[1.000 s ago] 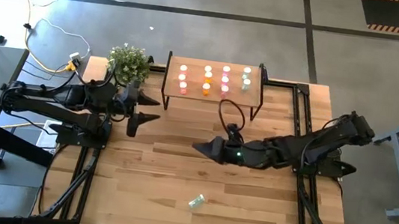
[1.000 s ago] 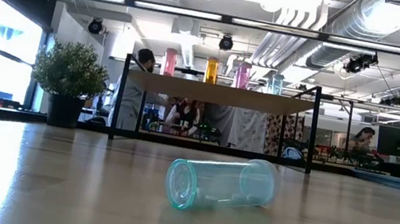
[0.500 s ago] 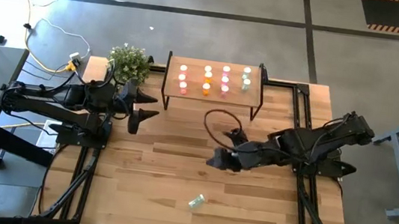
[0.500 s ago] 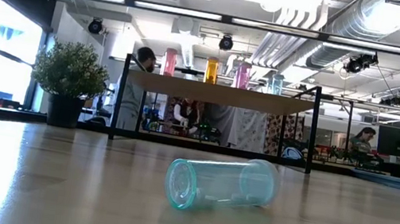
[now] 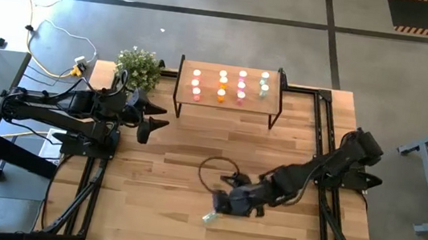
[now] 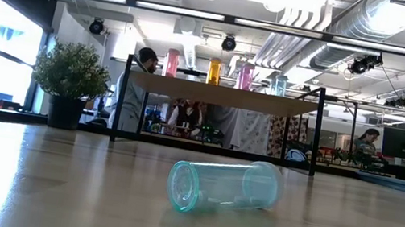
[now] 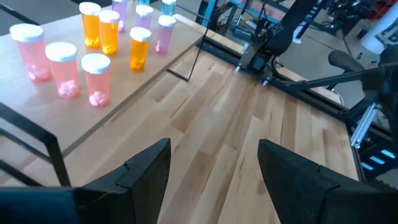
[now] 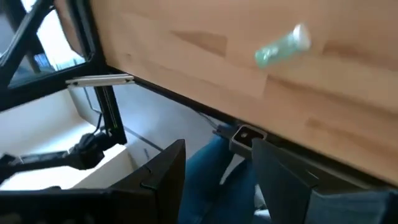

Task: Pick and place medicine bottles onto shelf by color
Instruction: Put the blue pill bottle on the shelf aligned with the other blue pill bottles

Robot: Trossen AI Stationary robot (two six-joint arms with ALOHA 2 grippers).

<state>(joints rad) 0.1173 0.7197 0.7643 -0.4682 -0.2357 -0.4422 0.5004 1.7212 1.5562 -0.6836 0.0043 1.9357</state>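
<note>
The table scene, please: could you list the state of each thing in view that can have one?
Green bottle: lying on its side on the tabletop, capped, not held.
Shelf bottles: upright, capped, in colour rows.
Shelf: standing at the table's far edge.
Right hand: open, empty, well above the table near the green bottle.
Left hand: open, empty, near the plant.
</note>
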